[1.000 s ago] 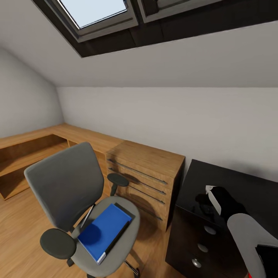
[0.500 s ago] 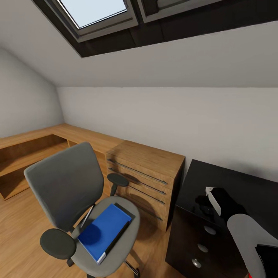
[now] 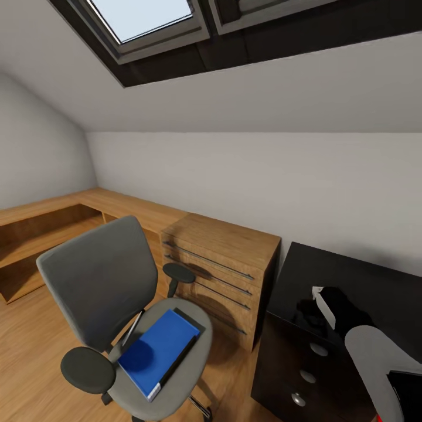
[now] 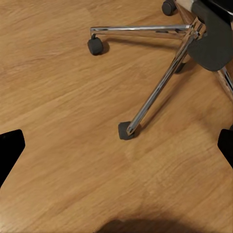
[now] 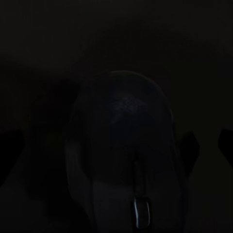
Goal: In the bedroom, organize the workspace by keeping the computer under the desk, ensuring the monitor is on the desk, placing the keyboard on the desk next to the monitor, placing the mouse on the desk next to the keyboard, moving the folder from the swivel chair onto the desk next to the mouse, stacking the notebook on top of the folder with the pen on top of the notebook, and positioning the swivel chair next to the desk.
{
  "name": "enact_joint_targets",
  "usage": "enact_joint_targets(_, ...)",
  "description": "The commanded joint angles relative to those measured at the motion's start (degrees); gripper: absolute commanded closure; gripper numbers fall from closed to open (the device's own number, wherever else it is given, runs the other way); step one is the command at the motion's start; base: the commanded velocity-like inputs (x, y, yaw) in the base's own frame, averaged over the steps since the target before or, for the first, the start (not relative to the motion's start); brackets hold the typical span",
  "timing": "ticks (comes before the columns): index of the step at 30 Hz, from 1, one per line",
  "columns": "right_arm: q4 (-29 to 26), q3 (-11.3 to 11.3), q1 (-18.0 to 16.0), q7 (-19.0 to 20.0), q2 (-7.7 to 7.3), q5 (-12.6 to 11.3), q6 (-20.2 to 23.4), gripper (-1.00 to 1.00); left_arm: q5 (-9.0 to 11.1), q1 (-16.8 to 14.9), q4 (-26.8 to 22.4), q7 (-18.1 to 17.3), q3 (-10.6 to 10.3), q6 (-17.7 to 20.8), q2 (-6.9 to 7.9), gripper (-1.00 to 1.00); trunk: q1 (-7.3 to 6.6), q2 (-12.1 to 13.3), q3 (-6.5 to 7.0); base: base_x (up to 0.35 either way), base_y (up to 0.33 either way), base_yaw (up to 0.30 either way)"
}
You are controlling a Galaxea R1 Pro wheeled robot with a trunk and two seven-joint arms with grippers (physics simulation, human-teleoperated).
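Chair and desk share the lower half of the head view. The swivel chair stands at lower left on the wood floor, its grey back turned toward the left and its dark armrests at either side of the seat. On the seat lies the blue folder, with the dark notebook showing along its right edge, partly under it as far as can be told. A thin pale stick, seemingly the pen, lies just left of the folder near the seat back. To the right of the chair sits a light-wood dresser, and beyond it, at lower right, the black desk with its dark drawer unit.

The right arm rises from the bottom right corner, and the right gripper hovers low over the desk top. In the right wrist view, very dark, the mouse lies centred on the desk surface between the jaws, which stand spread at the frame's side edges and do not touch it.

In the left wrist view, the left gripper has its jaws wide apart and holding nothing, black tips at the far left and right edges, above the floor, with the chair's chrome star base and casters in the upper right.
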Motion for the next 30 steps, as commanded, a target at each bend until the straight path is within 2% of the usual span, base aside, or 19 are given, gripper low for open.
enact_joint_targets(1, 0.02, -0.11, -0.02, -0.33, 0.02, -0.39, 0.24, -1.00, 0.21, -0.04, 0.04, -0.23, 0.10, -0.14, 0.00, -1.00, 0.00, -0.03, -0.06, 0.000, 0.000, 0.000)
enact_joint_targets(25, 0.48, -0.11, -0.02, -0.25, 0.02, -0.41, 0.24, -1.00, 0.21, -0.01, 0.04, -0.23, 0.10, -0.24, 0.00, -1.00, 0.00, -0.03, -0.06, 0.000, 0.000, 0.000)
enact_joint_targets(26, 0.48, -0.11, -0.02, -0.25, 0.02, -0.39, 0.24, 1.00, 0.21, -0.02, 0.04, -0.23, 0.10, -0.24, 0.00, -1.00, 0.00, -0.03, -0.06, 0.000, 0.000, 0.000)
enact_joint_targets(30, 0.48, -0.11, -0.02, -0.27, 0.02, -0.37, 0.24, 1.00, 0.21, -0.03, 0.04, -0.23, 0.10, -0.23, 0.00, -1.00, 0.00, -0.03, -0.06, 0.000, 0.000, 0.000)
